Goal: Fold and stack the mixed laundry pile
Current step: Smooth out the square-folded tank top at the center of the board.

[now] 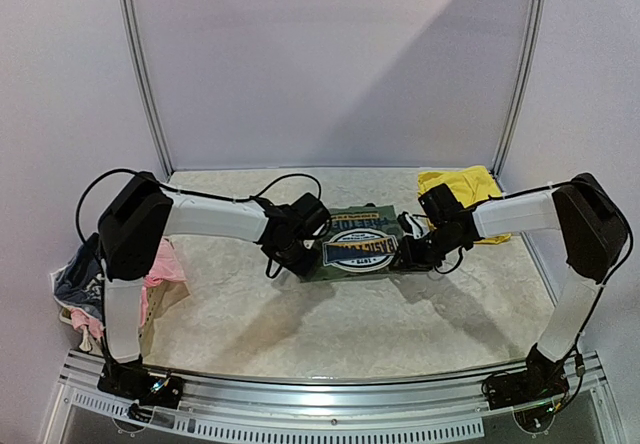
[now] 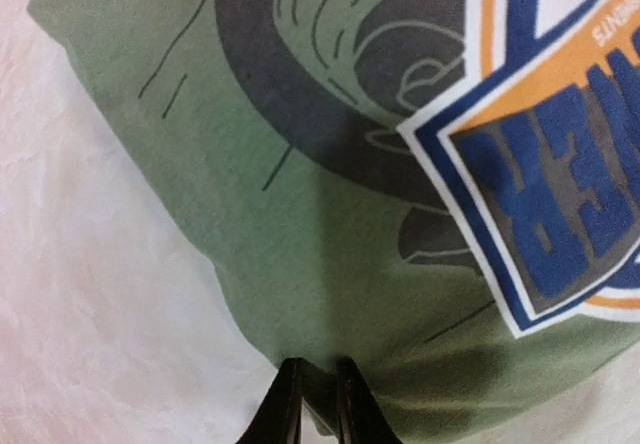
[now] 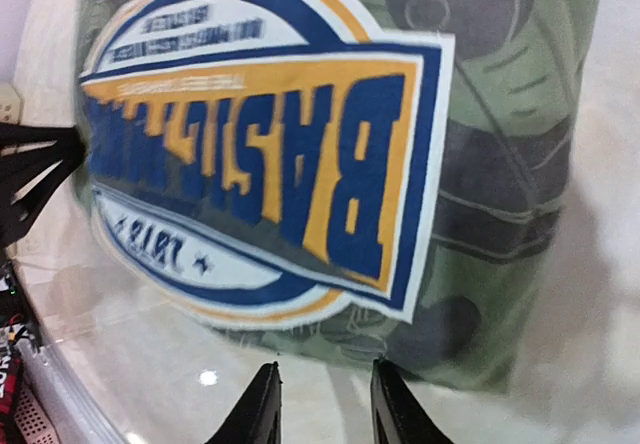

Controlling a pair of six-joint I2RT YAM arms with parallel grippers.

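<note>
Folding under way: we are looking at a pale table (image 1: 250, 314) carrying a garment already folded into a compact rectangle, with a yellow one behind it. The olive-green top (image 1: 358, 249) is lying flat at its middle, printed badge (image 3: 260, 154) facing up, and both arms are reaching in to it from opposite sides. We are judging that it is lying apart from everything else.

The rest of the mixed laundry pile (image 1: 160, 289) is waiting well to the left of the top. There the pink piece (image 1: 168, 262) and the blue-grey patterned piece (image 1: 78, 276) are bunching together. The yellow shorts (image 1: 460, 186) are sitting just beyond the top's far right corner.

The left gripper (image 2: 316, 384) is working at the top's left edge, its fingers standing almost together. As far as we are able to tell, they are pinching the green hem.

The right gripper (image 3: 322, 394) is hovering at the top's right edge, fingers partly apart with only bare table between them. It is gripping nothing, and we are guessing it is lining up its own hold.
</note>
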